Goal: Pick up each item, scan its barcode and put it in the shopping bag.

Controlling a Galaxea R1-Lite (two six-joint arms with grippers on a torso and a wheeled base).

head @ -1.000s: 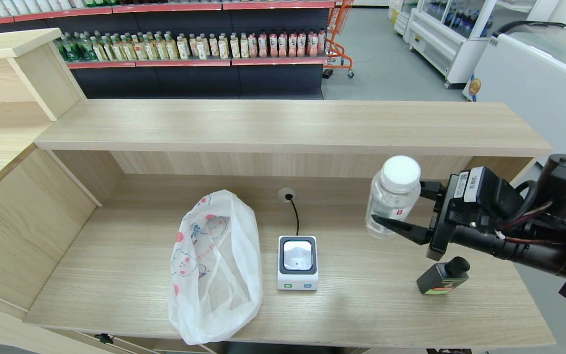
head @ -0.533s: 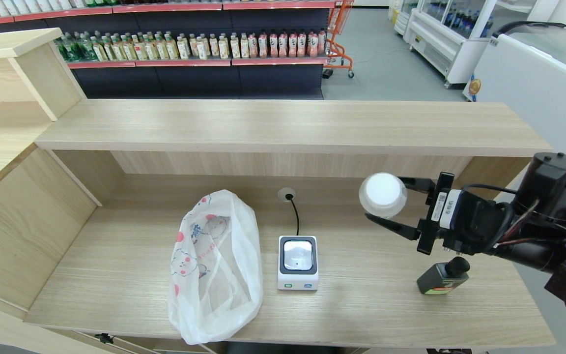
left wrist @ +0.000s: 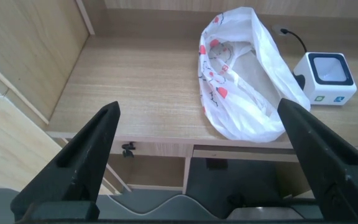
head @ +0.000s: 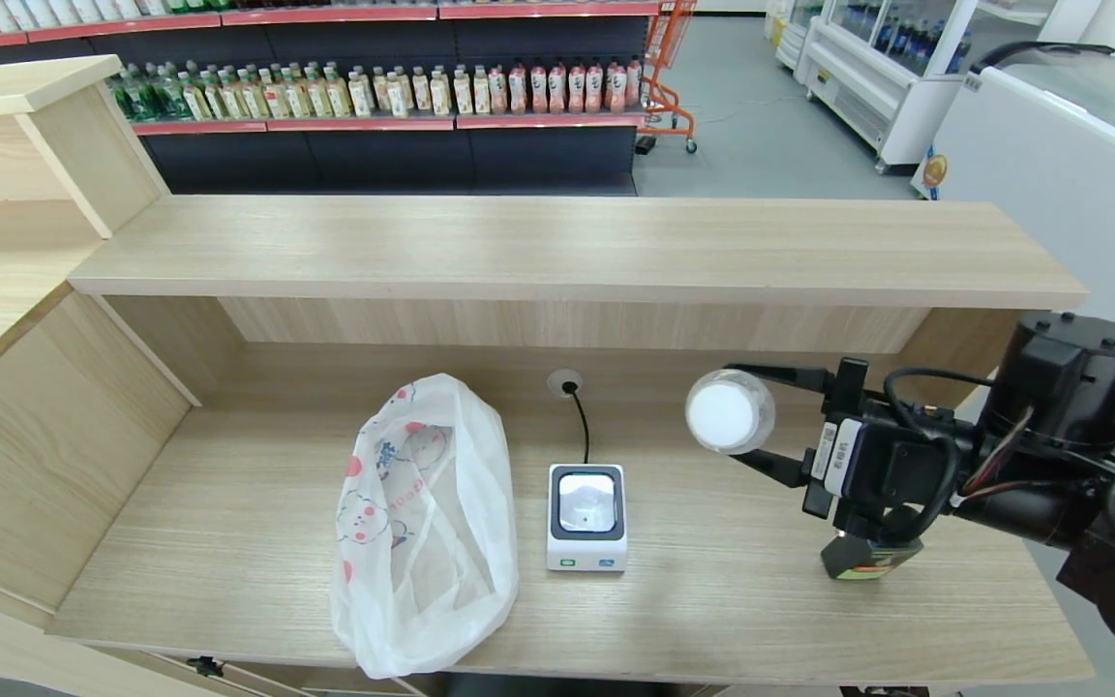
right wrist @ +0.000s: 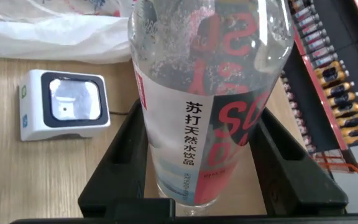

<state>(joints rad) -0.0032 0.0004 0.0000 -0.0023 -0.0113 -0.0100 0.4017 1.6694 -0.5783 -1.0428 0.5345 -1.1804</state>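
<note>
The left gripper (left wrist: 199, 112) is spread wide and empty near the shopping bag (head: 422, 528), which lies on the counter (head: 228, 542) just left of the scanner (head: 587, 516). Right of the scanner, the right gripper (head: 741, 411) is clamped on the clear bottle (head: 724, 414), held tipped above the counter. The scan step looks to be in hand: the barcode must be carried left and turned down to the window, while 1 small dark bottle (head: 862, 561) waits.

This is a small supermarket or convenience shop, seen from behind its checkout. Beyond the pale wooden surface (head: 712, 600) run dark shelves (head: 374, 155) with red edge strips, lined with rows of drink bottles (head: 374, 92). An orange trolley (head: 669, 87) stands at the aisle end, with glass-fronted chillers (head: 867, 68) and a white chest freezer (head: 1051, 155) nearby. A barcode scanner (head: 587, 513) and a plastic shopping bag (head: 422, 523) sit on the surface.
</note>
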